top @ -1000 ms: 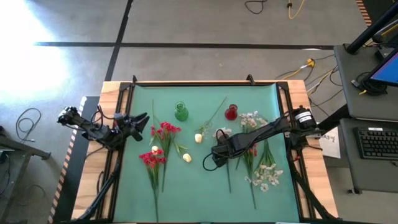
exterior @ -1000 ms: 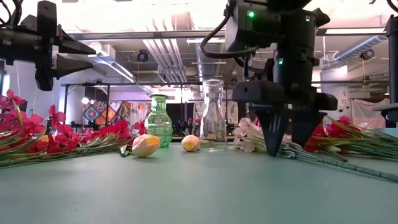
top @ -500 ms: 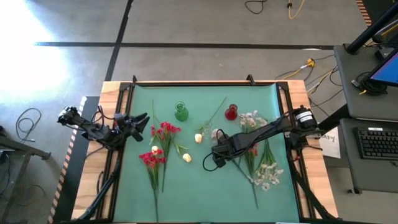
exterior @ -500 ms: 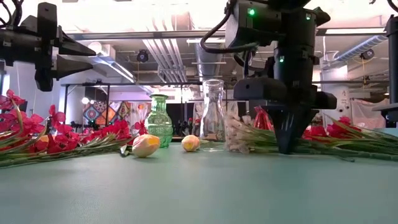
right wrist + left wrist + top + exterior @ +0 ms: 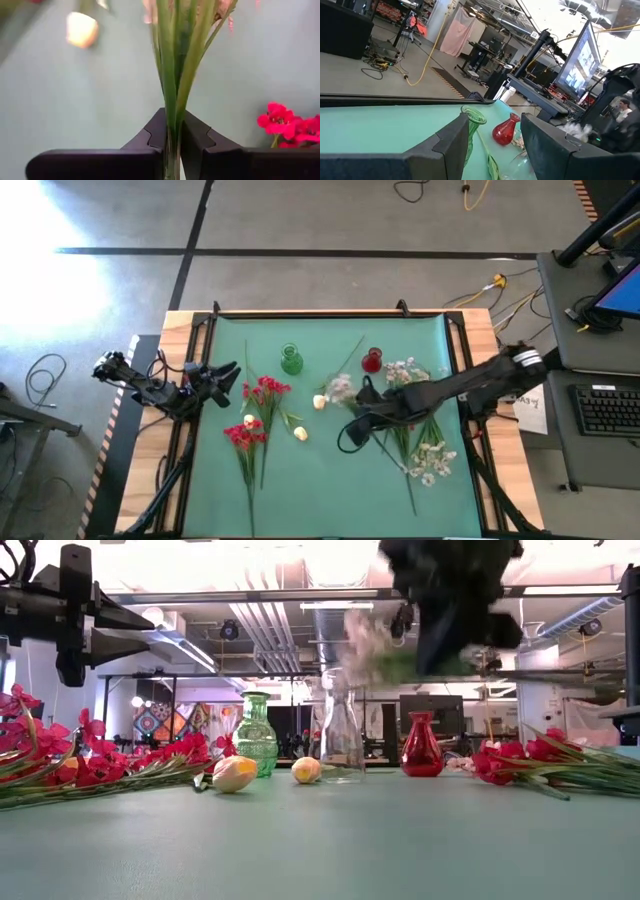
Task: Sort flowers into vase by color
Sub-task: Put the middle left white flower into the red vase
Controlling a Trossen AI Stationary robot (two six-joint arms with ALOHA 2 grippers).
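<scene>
My right gripper (image 5: 365, 406) is up above the mat's middle, shut on a white flower spray (image 5: 340, 388) with green stems (image 5: 175, 60). In the low view the spray's blossoms (image 5: 365, 638) show blurred above the clear vase (image 5: 343, 735). A green vase (image 5: 291, 360) and a red vase (image 5: 372, 361) stand upright near the far edge. Red flowers (image 5: 258, 415) and cream rosebuds (image 5: 300, 433) lie on the left half of the mat, white sprays (image 5: 425, 460) on the right. My left gripper (image 5: 228, 380) waits open at the left edge, holding nothing. My right gripper pinches the spray's bundled green stems (image 5: 172, 120) between its two fingers (image 5: 155, 127), which lie across them. It slants down from above, coming from the table's right side. The spray is lifted clear of the mat, its blossom end reaching out toward the clear vase.
More red flowers (image 5: 540, 755) lie on the mat below the right arm. A rosebud (image 5: 319, 402) lies close to the clear vase. The near middle of the green mat (image 5: 320, 490) is bare. Black frame rails (image 5: 180, 450) run along both side edges.
My right gripper stood open over the white spray's stems on the mat, shut on them, then rose and tipped. The spray has come up with it, lifted clear of the mat, with its blossoms now high near the clear vase.
</scene>
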